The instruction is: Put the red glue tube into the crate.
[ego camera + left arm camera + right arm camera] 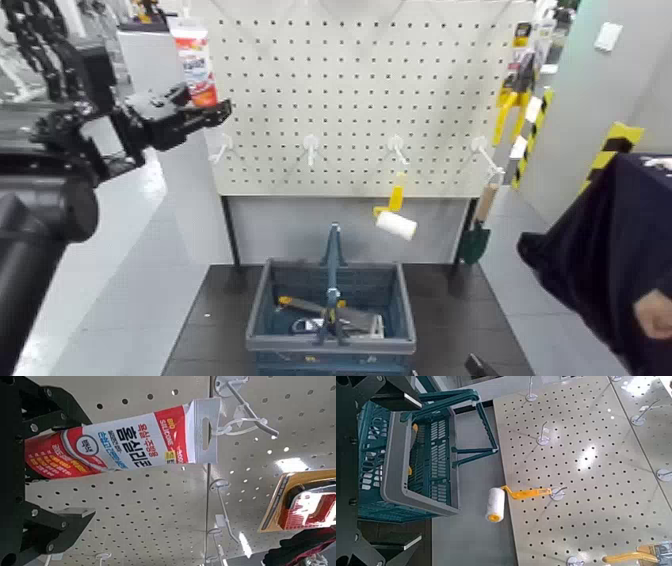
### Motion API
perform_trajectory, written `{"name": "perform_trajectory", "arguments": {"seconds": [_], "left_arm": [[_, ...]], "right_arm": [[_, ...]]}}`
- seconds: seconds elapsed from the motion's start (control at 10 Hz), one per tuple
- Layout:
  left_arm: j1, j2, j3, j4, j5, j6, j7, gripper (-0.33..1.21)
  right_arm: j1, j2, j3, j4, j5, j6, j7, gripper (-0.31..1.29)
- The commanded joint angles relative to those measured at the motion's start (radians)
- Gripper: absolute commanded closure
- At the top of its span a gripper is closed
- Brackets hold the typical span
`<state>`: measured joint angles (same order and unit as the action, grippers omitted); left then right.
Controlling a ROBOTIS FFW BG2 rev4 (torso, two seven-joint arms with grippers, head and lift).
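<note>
At far left the left gripper [205,108] is raised high before the pegboard [360,90], its jaws closing on the lower red end of the red glue tube [193,62], which stands upright by the board's upper left corner. Low at centre, the crate [268,300] sits on the dark table [210,320], apparently holding a few tools. A yellow-handled paint roller [394,217] hangs just above it. The right gripper [352,471] is near the crate; it is open.

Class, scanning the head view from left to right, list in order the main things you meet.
Left gripper closing on the red glue tube → crate → paint roller → garden trowel hanging on the pegboard → person's dark sleeve.
</note>
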<state>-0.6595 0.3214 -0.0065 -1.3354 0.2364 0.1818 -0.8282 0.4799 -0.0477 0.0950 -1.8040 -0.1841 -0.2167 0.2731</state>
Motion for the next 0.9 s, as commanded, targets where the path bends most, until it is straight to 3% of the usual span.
{"name": "perform_trajectory", "arguments": {"seconds": [0.1,0.9], "left_arm": [[-0.006,0.001,-0.004,-0.013,0.009,-0.001,0.006,1.05],[-0.006,0.004,0.007,-0.079,0.018,-0.001,0.024,1.07]], "right_arm": [[0.000,0.000,-0.001,0.000,0.000,0.002,0.002,0.15],[0.000,0.002,-0.003,-0.002,0.000,0.007,0.003,0.15]]}}
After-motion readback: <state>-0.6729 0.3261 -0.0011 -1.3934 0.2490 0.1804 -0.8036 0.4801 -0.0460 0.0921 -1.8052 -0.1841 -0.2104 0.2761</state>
